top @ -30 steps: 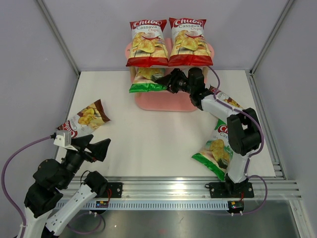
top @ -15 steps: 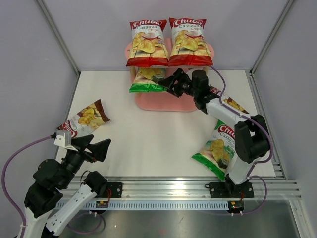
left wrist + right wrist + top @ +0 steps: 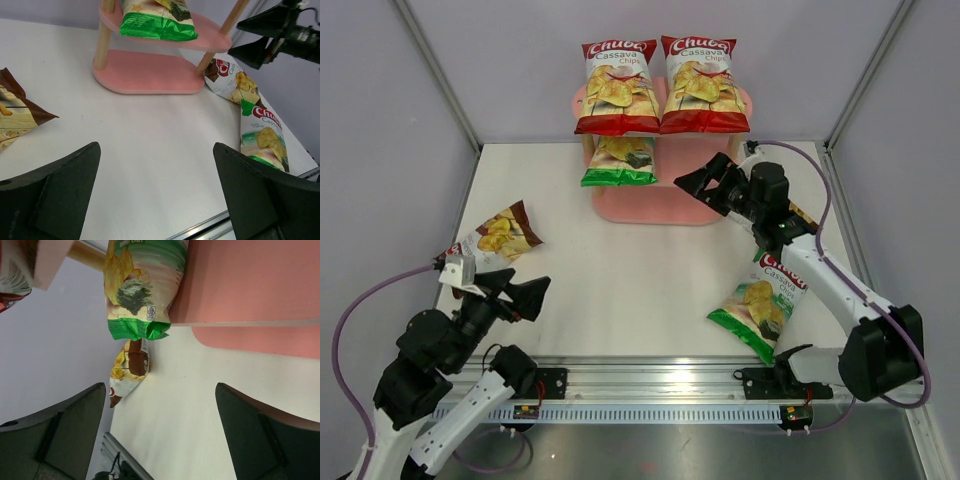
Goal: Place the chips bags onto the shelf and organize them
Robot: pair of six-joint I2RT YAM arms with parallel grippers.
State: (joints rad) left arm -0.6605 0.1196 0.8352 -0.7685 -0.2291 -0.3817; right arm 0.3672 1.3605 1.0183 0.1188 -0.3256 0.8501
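Surface (image 3: 620, 270): white, pink shelf (image 3: 655, 206) at far edge.
Top tier: two red chips bags (image 3: 618, 90).
Middle tier: green bag (image 3: 618, 162).
Loose: brown bag (image 3: 495, 238) by left edge; second green bag (image 3: 760, 305) toward near-right corner.
Right end effector (image 3: 692, 188): fingers apart, empty, beside shelf.
Left end effector (image 3: 525, 284): fingers apart, empty.
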